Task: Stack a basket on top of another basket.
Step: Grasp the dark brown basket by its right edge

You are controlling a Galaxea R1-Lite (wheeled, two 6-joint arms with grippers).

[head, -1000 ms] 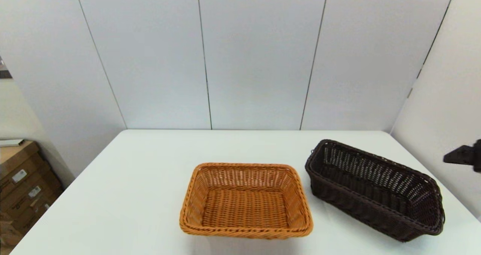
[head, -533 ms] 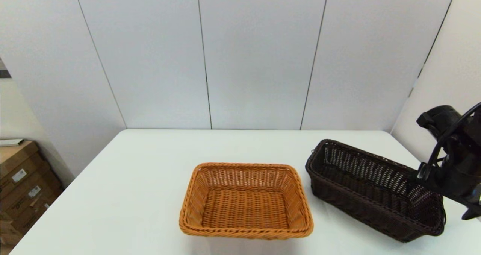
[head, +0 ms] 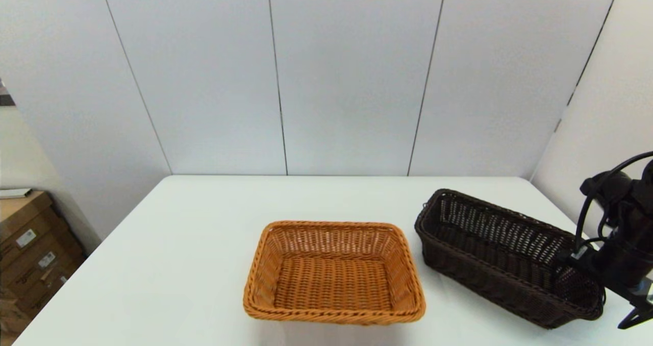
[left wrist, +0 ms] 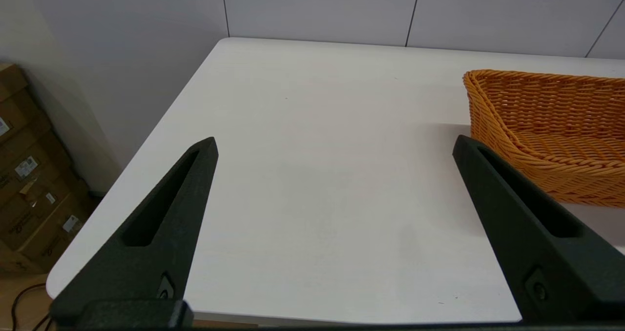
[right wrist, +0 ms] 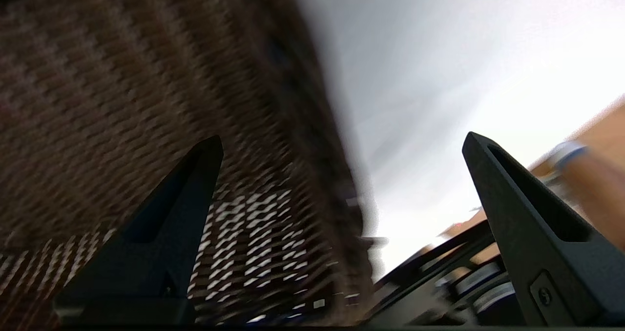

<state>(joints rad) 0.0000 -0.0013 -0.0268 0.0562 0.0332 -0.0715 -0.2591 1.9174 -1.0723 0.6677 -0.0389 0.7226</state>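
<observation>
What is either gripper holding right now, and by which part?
Nothing is held. The right gripper is open at the near end of the dark brown basket, fingers either side of its end wall. The left gripper is open over bare table.

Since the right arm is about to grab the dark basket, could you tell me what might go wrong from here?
1. The open right pincer straddles one end wall of the dark basket; lifted by that end, the long basket may tilt or slip.
2. The dark basket looks longer and narrower than the orange basket, so it may sit crooked or overhang.
3. The open weave could snag a fingertip.
</observation>
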